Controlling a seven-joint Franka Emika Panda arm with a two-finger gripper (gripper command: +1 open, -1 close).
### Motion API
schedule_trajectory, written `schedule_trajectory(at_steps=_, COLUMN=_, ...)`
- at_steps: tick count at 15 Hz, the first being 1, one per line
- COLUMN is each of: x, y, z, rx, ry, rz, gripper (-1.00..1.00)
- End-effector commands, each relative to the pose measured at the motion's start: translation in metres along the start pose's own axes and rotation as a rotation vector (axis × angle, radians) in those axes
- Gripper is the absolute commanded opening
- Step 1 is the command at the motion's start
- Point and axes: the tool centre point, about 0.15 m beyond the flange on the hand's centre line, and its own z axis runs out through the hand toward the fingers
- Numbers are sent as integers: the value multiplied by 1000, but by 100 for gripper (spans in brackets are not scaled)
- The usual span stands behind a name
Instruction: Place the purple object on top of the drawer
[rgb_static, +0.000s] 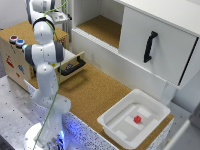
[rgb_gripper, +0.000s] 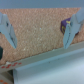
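Nearest in the exterior view, a white rectangular plastic tub (rgb_static: 114, 126) sits at the near corner of the cork-covered counter (rgb_static: 95, 92), with a small red object (rgb_static: 137, 119) on its floor; it lies well apart from the work and hinders nothing. Beyond it the white Franka arm (rgb_static: 46, 75) rises from the counter's edge on the exterior view's left, a thin green cable (rgb_static: 52, 97) trailing down it. Behind the arm, the small light-wood drawer with a black bar handle (rgb_static: 74, 65) stands pulled out of the low wooden cabinet. Over that cabinet's cork-brown top (rgb_static: 20, 30) hangs the gripper (rgb_gripper: 40, 44), its fingers (rgb_gripper: 7, 30) spread wide and pinching nothing. The small purple object (rgb_gripper: 64, 23) shows in the wrist view just beside one finger, apparently resting on the cork near the top's edge, so the placing looks done. I cannot tell whether it touches that finger. Farthest stands the large white door with a black handle (rgb_static: 150, 46).
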Motion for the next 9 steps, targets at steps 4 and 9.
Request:
schedule_trajectory(at_steps=4, x=-80, y=-43, z=67, rx=-187, ry=99, rz=-39, gripper=100)
schedule_trajectory(at_steps=9, x=-102, y=-34, z=104, rx=-131, ry=118, rz=-164, gripper=100)
